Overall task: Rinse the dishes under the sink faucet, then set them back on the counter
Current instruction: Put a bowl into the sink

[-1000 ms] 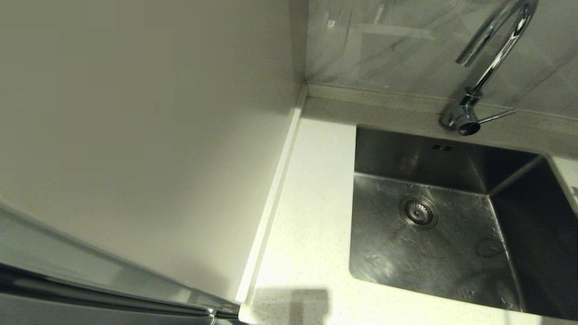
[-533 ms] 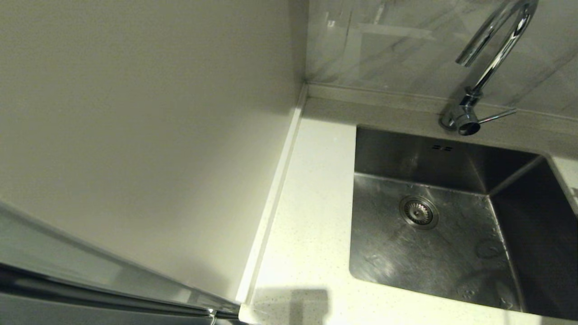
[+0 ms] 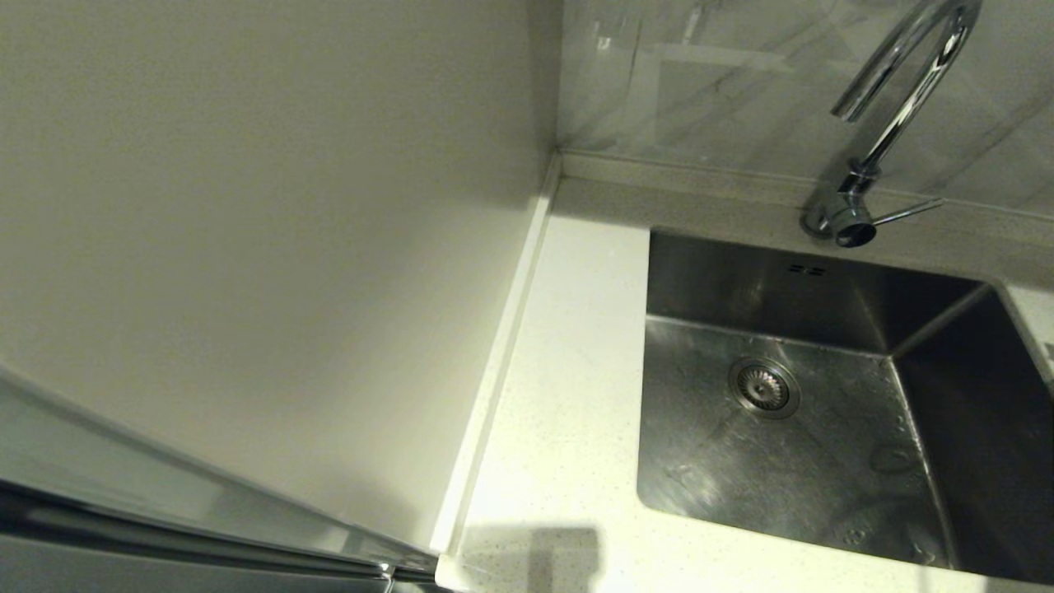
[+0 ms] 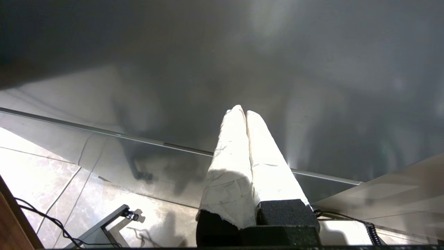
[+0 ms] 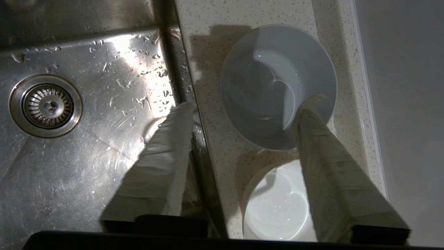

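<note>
In the right wrist view, two dishes stand on the speckled white counter (image 5: 216,146) beside the sink (image 5: 86,163): a shaded bowl (image 5: 270,66) and a bright white bowl (image 5: 277,208) nearer the wrist. My right gripper (image 5: 249,102) hangs open above them. One finger (image 5: 322,152) overlaps the shaded bowl's rim and the other finger (image 5: 163,156) is over the sink's edge; nothing is held. The head view shows the sink faucet (image 3: 897,107), the sink (image 3: 716,280) and the counter (image 3: 568,395), but no bowl and no arm. My left gripper (image 4: 245,111) is shut and empty, held in front of a shiny grey metal surface.
Water drops lie on the sink floor around the drain strainer (image 5: 45,106). A pale wall panel (image 3: 272,247) rises left of the counter strip, and grey marbled tiles (image 3: 741,82) stand behind the faucet. Cables (image 4: 52,222) lie on the floor tiles.
</note>
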